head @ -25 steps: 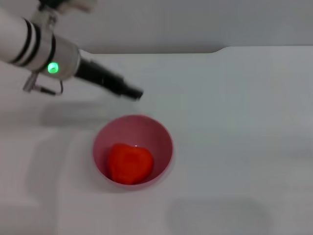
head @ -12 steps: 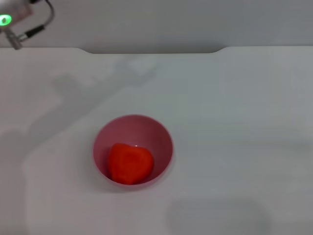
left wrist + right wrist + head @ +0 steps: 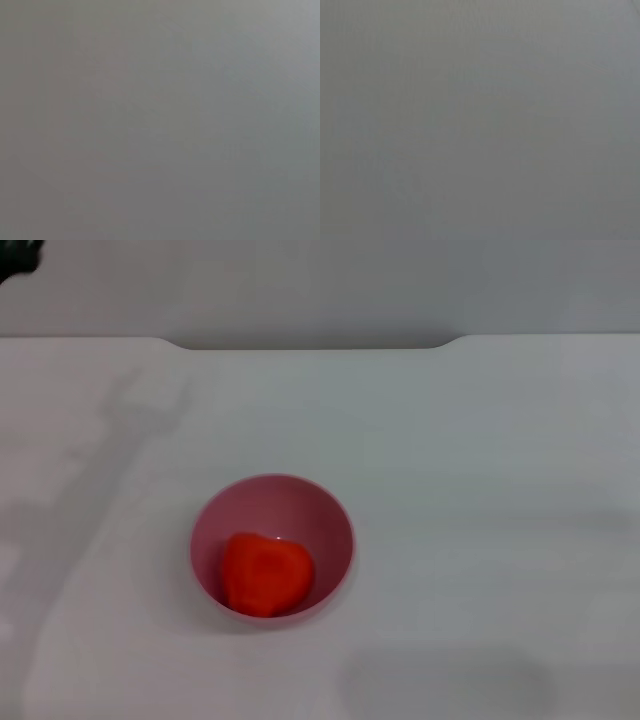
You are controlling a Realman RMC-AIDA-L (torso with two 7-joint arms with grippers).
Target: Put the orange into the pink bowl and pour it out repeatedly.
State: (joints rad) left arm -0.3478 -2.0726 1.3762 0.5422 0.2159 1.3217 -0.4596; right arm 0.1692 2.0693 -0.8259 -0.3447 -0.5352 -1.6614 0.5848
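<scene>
With the orange (image 3: 264,573) sitting inside the pink bowl (image 3: 335,525), leaning against the near-left wall, the loading half of the cycle looks done and a pour is what's left, judging from the layout alone. Bowl stands upright on the white bench (image 3: 480,490), left of centre and toward the near edge, nothing else close to it. Key relation for the coming move: neither end effector is in sight. Head view has only a dark sliver at the far-left top corner, probably part of the left arm, too little to be sure; a faint shadow falls across the left side of the bench. So the bowl lies right of and nearer than that sliver, and since the bowl is on the left half, the left arm is my guess for the closer one. The right arm doesn't show anywhere. The left end effector is spread; can't tell whether the right one is spread or pressed together, none of its fingers visible in any view. The bowl is round so there's no long axis to align on; the orange looks slightly lumpy with no clear axis either. A rim grasp on the far-left side seems the shortest approach, and would keep clear of the fruit on the near-left. View comparison: head view carries everything, bowl, fruit, bench edge. Both wrist views show flat grey only, no bench, no bowl, no fingers, so they give no range cue to the bowl.
</scene>
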